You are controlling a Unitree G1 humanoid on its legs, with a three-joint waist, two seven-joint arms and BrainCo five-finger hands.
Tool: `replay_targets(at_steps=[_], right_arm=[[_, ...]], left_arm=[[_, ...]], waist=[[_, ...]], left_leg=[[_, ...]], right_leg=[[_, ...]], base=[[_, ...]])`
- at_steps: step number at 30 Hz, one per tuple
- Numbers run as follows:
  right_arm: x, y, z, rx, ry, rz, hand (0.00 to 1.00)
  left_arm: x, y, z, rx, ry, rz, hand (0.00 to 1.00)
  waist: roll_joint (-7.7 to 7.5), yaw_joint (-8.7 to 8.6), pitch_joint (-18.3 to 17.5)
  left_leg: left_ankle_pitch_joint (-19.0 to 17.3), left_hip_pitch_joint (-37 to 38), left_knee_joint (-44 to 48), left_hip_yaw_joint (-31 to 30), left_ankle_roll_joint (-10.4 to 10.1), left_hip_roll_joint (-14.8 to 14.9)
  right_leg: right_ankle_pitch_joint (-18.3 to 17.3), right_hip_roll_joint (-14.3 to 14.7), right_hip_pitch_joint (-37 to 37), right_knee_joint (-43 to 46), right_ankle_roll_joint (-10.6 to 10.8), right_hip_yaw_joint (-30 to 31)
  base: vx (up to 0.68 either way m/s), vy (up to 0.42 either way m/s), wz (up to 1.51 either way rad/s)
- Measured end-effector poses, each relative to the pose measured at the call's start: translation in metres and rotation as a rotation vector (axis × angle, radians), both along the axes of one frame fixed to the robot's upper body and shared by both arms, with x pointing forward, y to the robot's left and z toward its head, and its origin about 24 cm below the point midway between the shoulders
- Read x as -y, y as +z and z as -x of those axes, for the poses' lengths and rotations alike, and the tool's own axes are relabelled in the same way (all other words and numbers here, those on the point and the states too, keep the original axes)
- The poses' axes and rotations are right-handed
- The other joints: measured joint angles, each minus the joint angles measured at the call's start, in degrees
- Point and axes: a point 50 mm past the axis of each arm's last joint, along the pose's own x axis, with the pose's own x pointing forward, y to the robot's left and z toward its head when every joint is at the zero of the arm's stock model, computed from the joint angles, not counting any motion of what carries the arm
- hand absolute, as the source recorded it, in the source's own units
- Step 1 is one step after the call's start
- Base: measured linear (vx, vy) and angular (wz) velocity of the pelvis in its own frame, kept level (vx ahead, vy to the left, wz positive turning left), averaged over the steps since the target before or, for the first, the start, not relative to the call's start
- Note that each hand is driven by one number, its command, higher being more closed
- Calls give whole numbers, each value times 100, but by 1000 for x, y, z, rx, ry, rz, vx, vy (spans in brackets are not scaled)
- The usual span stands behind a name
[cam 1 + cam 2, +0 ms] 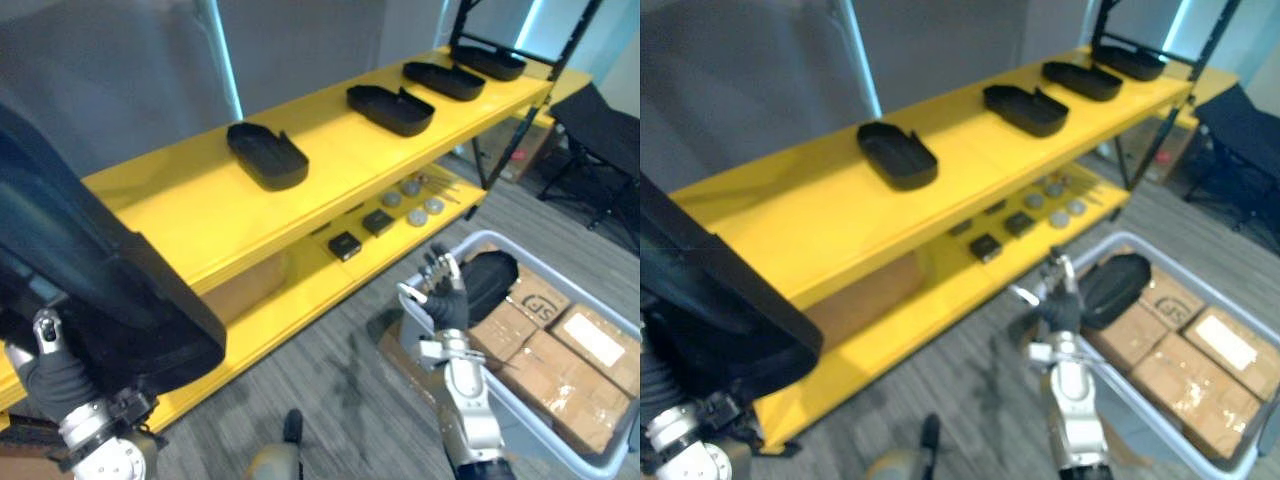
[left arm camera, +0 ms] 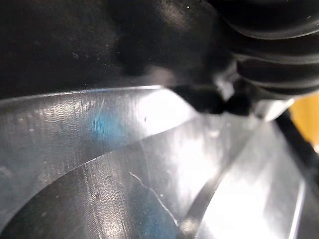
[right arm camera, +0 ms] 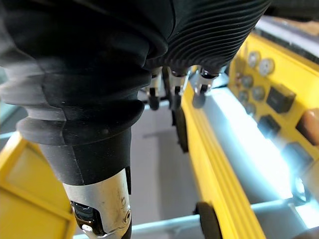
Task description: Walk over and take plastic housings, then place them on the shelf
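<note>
- A big black plastic housing (image 1: 100, 270) is up close at the robot's left side, next to the near end of the yellow shelf (image 1: 180, 200).
- The left hand (image 1: 52, 385) is right under this housing. Most of its fingers are tucked out of sight, so I cannot tell how they grip.
- Four more black housings sit in a row on the top board of the shelf: the nearest housing (image 1: 266, 155), the second housing (image 1: 390, 108), the third housing (image 1: 444, 79) and the far housing (image 1: 488, 61). They are spaced apart and do not touch.
- One more, the bin housing (image 1: 488, 282), lies in a grey bin (image 1: 1150, 425) on top of brown cardboard boxes (image 1: 560, 375).
- The right hand (image 1: 447, 300) is up by the near corner of the bin, just beside that housing. Its fingers are loose and point up, with nothing in them.
- The lower board (image 1: 300, 300) of the shelf holds small black boxes (image 1: 344, 244) and round grey discs (image 1: 412, 215).
- A black frame (image 1: 540, 90) stands at the far end of the shelf.
- The floor (image 1: 340, 400) is grey carpet.
- A black chair (image 1: 600, 130) stands past the bin.
- Behind the shelf is a grey wall (image 1: 120, 70) with a light blue strip (image 1: 225, 60).
</note>
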Motion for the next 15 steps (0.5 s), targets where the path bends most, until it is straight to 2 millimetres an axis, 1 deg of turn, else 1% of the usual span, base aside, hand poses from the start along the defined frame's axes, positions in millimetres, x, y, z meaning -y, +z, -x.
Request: replay_targets(at_steps=[1,2,3,4,5,8,10,12,14,15], right_arm=[[5,2,3,15,-11,23,0],[14,2,6,15,-28,42,0],[17,2,7,14,-28,49,0],[23,2,9,15,-21,63,0],[25,5,10,39,-1,70,0],[22,9,10,82,56,79,0],[20,10,10,97,101,87,0],[19,11,11,106,129,100,0],[19,11,11,108,140,98,0],[20,11,11,110,139,84,0]], left_arm=[[3,5,-7,13,-61,-37,100],[8,11,-16,31,-132,-79,100],[10,15,-19,39,-161,-100,100],[12,19,-24,50,-201,-131,100],[12,21,-27,55,-215,-140,100],[10,14,-32,42,-199,-105,100],[10,9,-32,22,-190,-88,100],[14,6,-33,22,-193,-58,100],[18,3,-33,24,-193,-31,100],[18,1,-33,19,-190,-22,100]], waist=[[-22,-139,8],[-41,-296,22],[-56,-321,35],[-78,-323,30],[-106,-331,34],[-102,-351,36],[-84,-348,47],[-7,-347,97],[64,-353,195],[112,-354,281]], left_leg=[[37,-65,-1,-206,4,-98],[61,-110,-3,-439,-16,-152],[63,-109,-3,-477,-22,-150],[60,-106,-2,-527,-25,-129],[62,-107,1,-550,-24,-125],[97,-102,26,-502,-69,-104],[125,-95,28,-444,-101,-36],[152,-95,30,-439,-123,-16],[178,-102,28,-441,-144,-29],[201,-104,28,-451,-170,-26]], right_leg=[[-92,35,-18,101,-132,441],[-72,68,-70,273,-109,913],[-72,87,-104,362,-109,1092],[-71,122,-142,454,-113,1237],[-71,135,-134,450,-113,1259],[-72,147,-145,404,-112,1323],[-75,173,-162,365,-111,1336],[-107,210,-152,319,-99,1339],[-299,208,-130,306,-67,1341],[-444,210,-108,284,47,1340]], base=[[23,-5,98],[21,-4,98],[-7,0,65],[-7,-32,24],[-1,-43,11],[5,-44,-8],[-50,-56,-18],[-85,-40,-8],[-128,-47,-2],[-126,-53,5]])
